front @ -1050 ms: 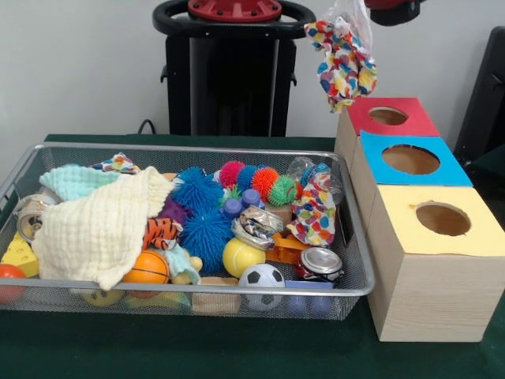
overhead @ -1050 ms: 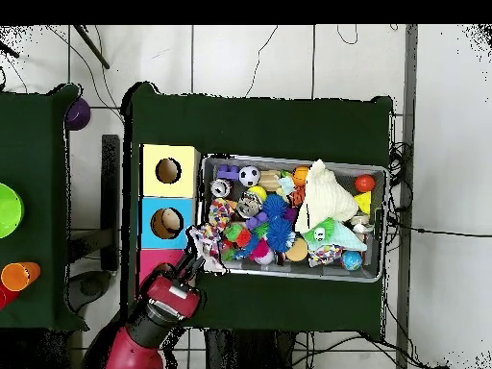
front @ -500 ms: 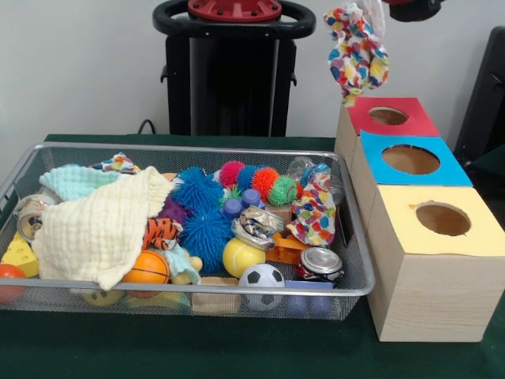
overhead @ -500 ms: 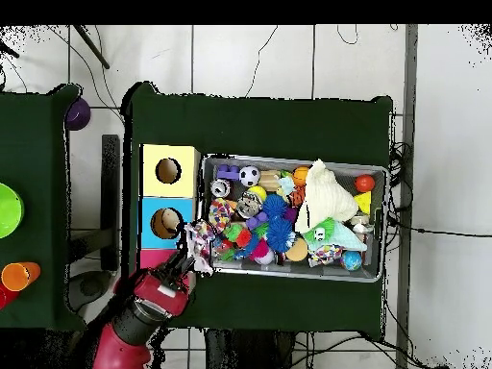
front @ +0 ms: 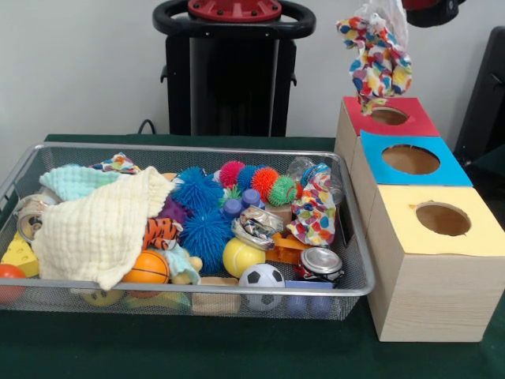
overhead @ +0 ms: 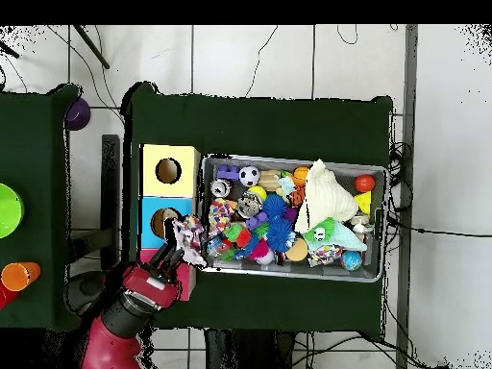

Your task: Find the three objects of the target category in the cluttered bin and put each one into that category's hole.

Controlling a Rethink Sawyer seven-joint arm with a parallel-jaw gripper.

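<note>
A cloth with many-coloured spots [front: 377, 61] hangs in the air from my gripper [front: 388, 6], which is shut on its top at the upper edge of the front view. The cloth's lower end shows there by the round hole of the red-topped box [front: 410, 118]. Seen from overhead, the gripper [overhead: 171, 254] sits over the red box, and the cloth over the blue box's edge by the bin. A second spotted cloth [front: 314, 210] lies at the right end of the wire bin [front: 353, 237]. A third shows at the far left [front: 118, 163].
The blue-topped box [front: 450, 170] and the yellow-topped box [front: 473, 237] stand in a row with the red one, right of the bin. The bin holds a cream cloth [front: 99, 229], spiky balls [front: 201, 213], a football [front: 261, 276], cans and other toys.
The gripper has carried the spotted cloth rightward in the front view, from beside the boxes to over the blue box's edge.
</note>
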